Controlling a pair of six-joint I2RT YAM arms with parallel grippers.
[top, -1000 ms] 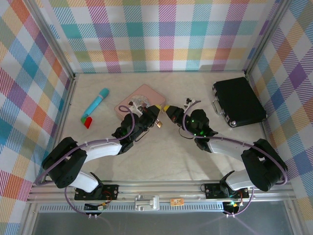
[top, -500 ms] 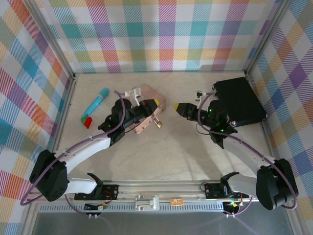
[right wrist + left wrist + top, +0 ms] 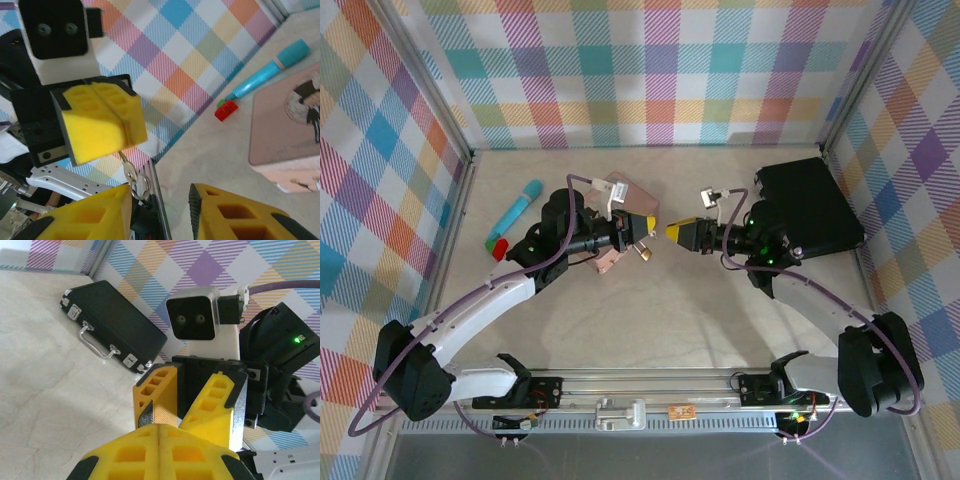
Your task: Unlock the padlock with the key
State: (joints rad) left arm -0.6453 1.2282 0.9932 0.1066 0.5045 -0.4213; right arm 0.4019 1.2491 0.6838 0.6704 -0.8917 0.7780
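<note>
- 2 grippers, raised over the table (image 3: pixel 660 320), tips facing each other with a small gap between them.
- Left gripper (image 3: pixel 641 227): yellow pads clenched flat together, seam closed in the left wrist view, gripping the keys.
- 1 padlock (image 3: pixel 646 254): small brass piece down by the pink tin, not held. In the right wrist view the keys hang from the bottom of the pad seam as a thin stem with small metal loops (too small to make out more).
- Right gripper (image 3: pixel 676 232): released, nothing between the jaws. The right wrist view shows a clear gap between its two fingers (image 3: pixel 90 215), and the keys sit just ahead of that gap, a bit toward the left-hand finger.
- From the left wrist view the right fingers also stand apart, pointing at the left jaws; tips hidden behind the left pads.
- 1 pink tin (image 3: pixel 623 188): on the table just behind and beside the left jaws, partly covered by the left gripper. Picture on the lid, lying flat on the table.
- 1 turquoise pen (image 3: pixel 518 211): lying flat, well back from the left jaws, off past the left wrist.
- 1 red block (image 3: pixel 498 249): just beside the near end of the pen, well apart from both jaws.
- 1 black case (image 3: pixel 810 205): closed, metal handle and latches, behind the right jaws, beside the right wrist.
</note>
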